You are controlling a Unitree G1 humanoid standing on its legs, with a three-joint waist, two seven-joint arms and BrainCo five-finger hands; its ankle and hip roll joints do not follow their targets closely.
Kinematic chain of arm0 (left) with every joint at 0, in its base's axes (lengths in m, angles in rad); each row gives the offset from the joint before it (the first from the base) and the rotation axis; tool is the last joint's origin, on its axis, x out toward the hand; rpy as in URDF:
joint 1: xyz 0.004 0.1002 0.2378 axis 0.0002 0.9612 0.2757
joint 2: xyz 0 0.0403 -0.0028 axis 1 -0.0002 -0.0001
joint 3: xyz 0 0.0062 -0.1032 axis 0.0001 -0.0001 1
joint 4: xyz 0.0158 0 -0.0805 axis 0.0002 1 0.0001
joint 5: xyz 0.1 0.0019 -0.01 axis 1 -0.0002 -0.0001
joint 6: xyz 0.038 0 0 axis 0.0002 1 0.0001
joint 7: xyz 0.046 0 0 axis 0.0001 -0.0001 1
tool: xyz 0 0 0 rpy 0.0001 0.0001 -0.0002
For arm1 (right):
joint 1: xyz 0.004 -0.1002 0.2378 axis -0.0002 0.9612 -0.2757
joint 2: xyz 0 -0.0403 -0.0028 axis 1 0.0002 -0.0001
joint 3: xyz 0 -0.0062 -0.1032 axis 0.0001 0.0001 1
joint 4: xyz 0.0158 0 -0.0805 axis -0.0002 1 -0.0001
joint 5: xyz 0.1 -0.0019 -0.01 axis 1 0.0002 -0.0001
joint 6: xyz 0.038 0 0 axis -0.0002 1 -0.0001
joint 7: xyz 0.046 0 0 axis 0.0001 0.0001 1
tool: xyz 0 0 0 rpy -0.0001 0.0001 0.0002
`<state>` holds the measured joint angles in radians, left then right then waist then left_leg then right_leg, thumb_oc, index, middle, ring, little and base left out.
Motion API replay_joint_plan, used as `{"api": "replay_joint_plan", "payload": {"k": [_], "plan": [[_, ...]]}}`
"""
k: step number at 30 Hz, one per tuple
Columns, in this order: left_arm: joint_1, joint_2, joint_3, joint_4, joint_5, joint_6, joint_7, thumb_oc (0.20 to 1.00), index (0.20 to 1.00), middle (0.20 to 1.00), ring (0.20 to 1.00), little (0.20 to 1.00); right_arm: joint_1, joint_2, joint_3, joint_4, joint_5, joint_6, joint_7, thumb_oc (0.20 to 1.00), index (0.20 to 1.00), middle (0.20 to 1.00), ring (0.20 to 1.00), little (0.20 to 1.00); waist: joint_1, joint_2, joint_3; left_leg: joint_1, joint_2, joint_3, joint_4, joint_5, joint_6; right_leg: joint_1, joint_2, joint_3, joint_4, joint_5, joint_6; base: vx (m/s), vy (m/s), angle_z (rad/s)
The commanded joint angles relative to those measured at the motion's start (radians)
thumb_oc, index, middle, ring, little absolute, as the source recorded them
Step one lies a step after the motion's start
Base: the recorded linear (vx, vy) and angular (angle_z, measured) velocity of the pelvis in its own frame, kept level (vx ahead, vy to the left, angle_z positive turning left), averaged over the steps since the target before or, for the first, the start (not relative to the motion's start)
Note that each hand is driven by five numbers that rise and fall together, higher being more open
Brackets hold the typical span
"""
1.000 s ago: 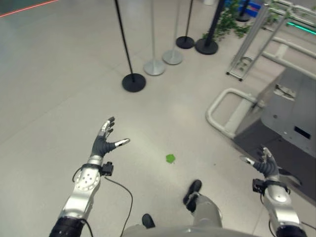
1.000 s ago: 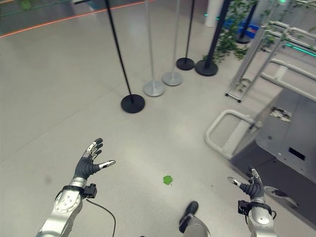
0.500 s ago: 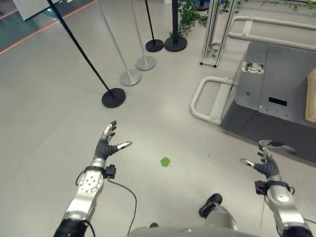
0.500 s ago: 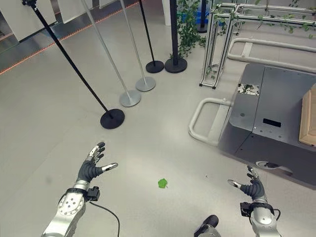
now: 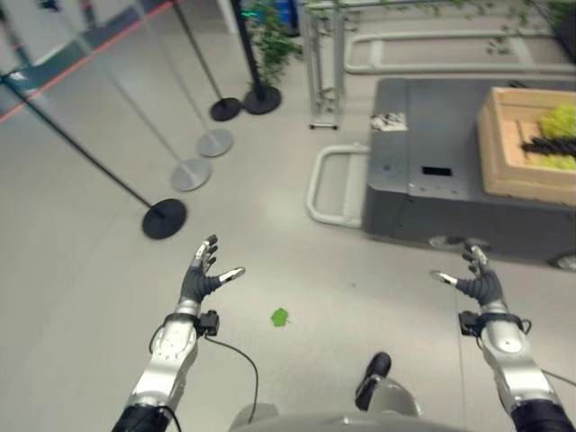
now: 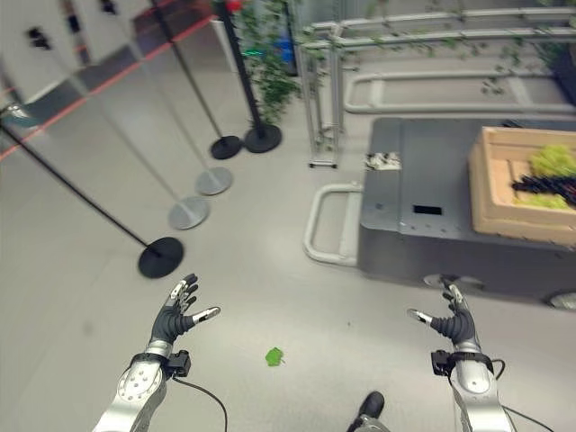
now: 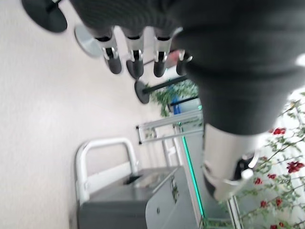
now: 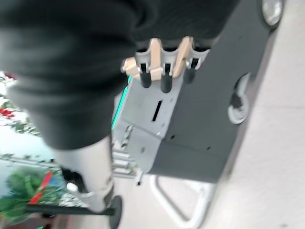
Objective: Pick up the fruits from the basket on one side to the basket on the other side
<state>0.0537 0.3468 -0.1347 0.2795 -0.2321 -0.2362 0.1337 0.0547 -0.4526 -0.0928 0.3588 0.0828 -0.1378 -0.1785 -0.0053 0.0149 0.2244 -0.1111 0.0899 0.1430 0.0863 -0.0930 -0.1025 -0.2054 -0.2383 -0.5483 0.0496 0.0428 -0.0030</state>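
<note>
Ahead of me and to my right stands the grey cart [image 6: 432,225], the biggest thing before me and my landmark. On top of the cart, well in from its left end, sits a wooden crate [image 6: 526,184] with green and dark produce [image 6: 549,175] in it; I judge that to be the fruit I must move, though I cannot tell what kind it is. A white tubular bumper [image 6: 326,225] juts from the cart's left end. Left of the cart and well apart from it stand the barrier posts on round bases [image 6: 160,256]. On the floor, between me and the cart's left end, lies a small green scrap [image 6: 274,357].

My left hand [image 6: 177,310] hovers well left of the cart, fingers spread, holding nothing. My right hand [image 6: 453,319] hovers just short of the cart's near side, fingers also spread and empty.

Risks as I judge them: the crate is well beyond both hands, so a reach from where I stand would fall short; closing in, my right hand could strike the cart's side or my foot could catch the bumper. I see no second basket to aim for.
</note>
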Motion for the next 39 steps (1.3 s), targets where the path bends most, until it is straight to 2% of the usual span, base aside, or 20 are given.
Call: {"api": "replay_joint_plan", "payload": {"k": [1, 4, 5, 9, 15, 19, 21, 22, 23, 24, 25, 28, 29, 30, 31, 32, 33, 35, 37, 39], "plan": [[0.013, 0.011, 0.072, -0.057, -0.045, -0.052, 0.017, 1.0, 1.0, 1.0, 1.0, 1.0, -0.12, -0.04, 0.073, -0.02, 0.041, -0.068, 0.011, 1.0, 1.0, 1.0, 1.0, 1.0, 0.071, 0.004, 0.035, -0.087, 0.005, -0.157, -0.114, 0.217, -0.064, 0.178, -0.062, 0.081, -0.029, 0.032, 0.179, 0.1, 0.096, -1.59], [0.02, 0.036, 0.097, -0.052, -0.045, -0.058, 0.021, 1.0, 1.0, 1.0, 1.0, 1.0, -0.184, -0.02, 0.126, 0.002, 0.057, -0.074, 0.024, 1.0, 1.0, 1.0, 1.0, 1.0, 0.086, -0.005, 0.034, -0.067, 0.003, -0.17, -0.102, 0.19, -0.048, 0.141, -0.025, 0.149, -0.054, 0.052, 0.177, 0.05, 0.119, -1.65], [0.015, 0.061, 0.108, -0.054, -0.037, -0.059, 0.02, 1.0, 1.0, 1.0, 1.0, 1.0, -0.211, -0.009, 0.138, 0.015, 0.056, -0.074, 0.02, 1.0, 1.0, 1.0, 1.0, 1.0, 0.091, -0.037, 0.034, -0.072, -0.002, -0.129, -0.094, 0.177, -0.034, 0.125, -0.019, 0.173, -0.097, 0.08, 0.183, 0.05, 0.146, -1.4], [0.007, 0.096, 0.121, -0.037, -0.011, -0.059, 0.03, 1.0, 1.0, 1.0, 1.0, 1.0, -0.238, 0.032, 0.136, 0.027, 0.081, -0.073, 0.01, 1.0, 1.0, 1.0, 1.0, 1.0, 0.102, -0.089, 0.021, -0.09, -0.053, -0.08, -0.059, 0.126, 0.015, 0.08, -0.025, 0.225, -0.137, 0.117, 0.206, 0.09, 0.299, -0.52], [0.023, 0.102, 0.134, -0.025, 0.026, -0.052, 0.034, 1.0, 1.0, 1.0, 1.0, 1.0, -0.221, 0.046, 0.129, 0.039, 0.076, -0.061, 0.02, 1.0, 1.0, 1.0, 1.0, 1.0, 0.093, -0.088, -0.008, -0.065, -0.122, -0.022, -0.046, 0.074, 0.056, 0.029, -0.099, 0.229, -0.137, 0.203, 0.256, 0.11, 0.303, -0.37], [0.03, 0.113, 0.149, -0.029, 0.04, -0.053, 0.04, 1.0, 1.0, 1.0, 1.0, 1.0, -0.215, 0.06, 0.118, 0.047, 0.081, -0.055, 0.019, 1.0, 1.0, 1.0, 1.0, 1.0, 0.096, -0.077, -0.023, -0.054, -0.112, 0.018, -0.049, 0.06, 0.053, -0.008, -0.15, 0.18, -0.137, 0.264, 0.265, 0.06, 0.144, -0.33], [0.031, 0.113, 0.151, -0.029, 0.041, -0.049, 0.044, 1.0, 1.0, 1.0, 1.0, 1.0, -0.212, 0.067, 0.117, 0.062, 0.085, -0.052, 0.018, 1.0, 1.0, 1.0, 1.0, 1.0, 0.093, -0.076, -0.023, -0.043, -0.118, 0.033, -0.041, 0.047, 0.064, 0.007, -0.138, 0.161, -0.137, 0.244, 0.265, 0.14, 0.187, -0.35], [0.027, 0.115, 0.148, -0.026, 0.047, -0.046, 0.048, 1.0, 1.0, 1.0, 1.0, 1.0, -0.207, 0.067, 0.12, 0.063, 0.088, -0.052, 0.024, 1.0, 1.0, 1.0, 1.0, 1.0, 0.084, -0.081, -0.022, -0.033, -0.131, 0.04, -0.041, 0.04, 0.072, 0.02, -0.1, 0.171, -0.137, 0.215, 0.258, 0.19, 0.327, -0.57], [0.023, 0.117, 0.137, -0.029, 0.053, -0.041, 0.049, 1.0, 1.0, 1.0, 1.0, 1.0, -0.199, 0.061, 0.134, 0.072, 0.092, -0.053, 0.04, 1.0, 1.0, 1.0, 1.0, 1.0, 0.074, -0.093, -0.014, -0.008, -0.158, 0.047, -0.042, 0.025, 0.089, 0.023, 0.035, 0.193, -0.077, 0.118, 0.213, 0.12, 0.251, -0.59], [0.023, 0.117, 0.137, -0.029, 0.053, -0.041, 0.049, 1.0, 1.0, 1.0, 1.0, 1.0, -0.199, 0.061, 0.134, 0.072, 0.092, -0.054, 0.04, 1.0, 1.0, 1.0, 1.0, 1.0, 0.074, -0.094, -0.015, -0.01, -0.159, 0.048, -0.042, 0.028, 0.089, 0.02, 0.034, 0.194, -0.075, 0.118, 0.212, 0.13, 0.309, -0.6], [0.023, 0.114, 0.139, -0.027, 0.044, -0.037, 0.059, 1.0, 1.0, 1.0, 1.0, 1.0, -0.204, 0.061, 0.148, 0.076, 0.103, -0.063, 0.043, 1.0, 1.0, 1.0, 1.0, 1.0, 0.087, -0.111, 0.006, 0.006, -0.18, 0.067, -0.044, 0.024, 0.097, -0.015, 0.14, 0.131, 0.027, 0.075, 0.203, 0.05, 0.137, -0.34], [0.032, 0.114, 0.132, -0.037, 0.05, -0.025, 0.061, 1.0, 1.0, 1.0, 1.0, 1.0, -0.213, 0.061, 0.149, 0.083, 0.105, -0.063, 0.041, 1.0, 1.0, 1.0, 1.0, 1.0, 0.08, -0.092, 0.015, 0.049, -0.163, 0.054, -0.071, 0.008, 0.093, -0.075, 0.176, 0.12, 0.106, 0.011, 0.184, 0.23, -0.011, -0.66], [0.027, 0.107, 0.128, -0.04, 0.048, -0.026, 0.066, 1.0, 1.0, 1.0, 1.0, 1.0, -0.216, 0.055, 0.15, 0.085, 0.103, -0.064, 0.035, 1.0, 1.0, 1.0, 1.0, 1.0, 0.074, -0.083, 0.016, 0.053, -0.149, 0.059, -0.07, 0.015, 0.087, -0.077, 0.156, 0.105, 0.082, 0.009, 0.153, 0.28, -0.13, -0.46], [0.027, 0.107, 0.127, -0.039, 0.048, -0.026, 0.066, 1.0, 1.0, 1.0, 1.0, 1.0, -0.217, 0.055, 0.15, 0.085, 0.103, -0.064, 0.035, 1.0, 1.0, 1.0, 1.0, 1.0, 0.074, -0.082, 0.018, 0.055, -0.149, 0.058, -0.069, 0.014, 0.087, -0.075, 0.156, 0.104, 0.081, 0.009, 0.153, 0.32, -0.194, 0.14], [0.005, 0.096, 0.112, -0.014, 0.032, -0.029, 0.074, 1.0, 1.0, 1.0, 1.0, 1.0, -0.224, 0.046, 0.148, 0.089, 0.099, -0.062, 0.019, 1.0, 1.0, 1.0, 1.0, 1.0, 0.069, -0.061, 0.016, 0.088, -0.12, 0.05, -0.058, -0.005, 0.071, -0.069, 0.106, 0.092, 0.07, 0.006, 0.136, 0.26, -0.11, 0.15], [0.004, 0.096, 0.111, -0.014, 0.032, -0.029, 0.074, 1.0, 1.0, 1.0, 1.0, 1.0, -0.224, 0.045, 0.147, 0.089, 0.099, -0.062, 0.018, 1.0, 1.0, 1.0, 1.0, 1.0, 0.068, -0.06, 0.017, 0.089, -0.119, 0.049, -0.057, -0.005, 0.071, -0.069, 0.106, 0.091, 0.072, 0.005, 0.136, 0.54, -0.255, 0.21], [-0.007, 0.083, 0.092, -0.008, 0.011, -0.035, 0.077, 1.0, 1.0, 1.0, 1.0, 1.0, -0.218, 0.034, 0.145, 0.089, 0.097, -0.06, 0.003, 1.0, 1.0, 1.0, 1.0, 1.0, 0.047, -0.034, 0.007, 0.115, -0.089, 0.024, -0.028, -0.022, 0.055, -0.08, 0.074, 0.152, 0.069, 0.018, 0.146, 0.41, -0.198, 0.2], [-0.011, 0.077, 0.086, -0.004, 0.0, -0.035, 0.072, 1.0, 1.0, 1.0, 1.0, 1.0, -0.217, 0.032, 0.142, 0.087, 0.098, -0.058, -0.001, 1.0, 1.0, 1.0, 1.0, 1.0, 0.046, -0.026, 0.008, 0.124, -0.081, 0.016, -0.005, -0.03, 0.05, -0.07, 0.048, 0.145, 0.077, 0.025, 0.149, 0.4, -0.191, 0.58], [-0.03, 0.071, 0.06, 0.006, 0.013, -0.036, 0.068, 1.0, 1.0, 1.0, 1.0, 1.0, -0.205, 0.027, 0.134, 0.073, 0.1, -0.057, -0.001, 1.0, 1.0, 1.0, 1.0, 1.0, 0.03, -0.014, 0.01, 0.138, -0.066, -0.005, 0.041, -0.005, 0.031, -0.043, 0.021, 0.155, 0.086, 0.032, 0.149, 0.35, -0.171, 0.45], [-0.035, 0.055, 0.045, 0.005, -0.001, -0.039, 0.063, 1.0, 1.0, 1.0, 1.0, 1.0, -0.182, 0.019, 0.126, 0.066, 0.1, -0.055, 0.0, 1.0, 1.0, 1.0, 1.0, 1.0, 0.028, 0.004, 0.008, 0.126, -0.053, -0.018, 0.142, 0.067, -0.006, 0.021, 0.012, 0.127, 0.076, 0.012, 0.131, 0.31, -0.164, 0.36]]}}
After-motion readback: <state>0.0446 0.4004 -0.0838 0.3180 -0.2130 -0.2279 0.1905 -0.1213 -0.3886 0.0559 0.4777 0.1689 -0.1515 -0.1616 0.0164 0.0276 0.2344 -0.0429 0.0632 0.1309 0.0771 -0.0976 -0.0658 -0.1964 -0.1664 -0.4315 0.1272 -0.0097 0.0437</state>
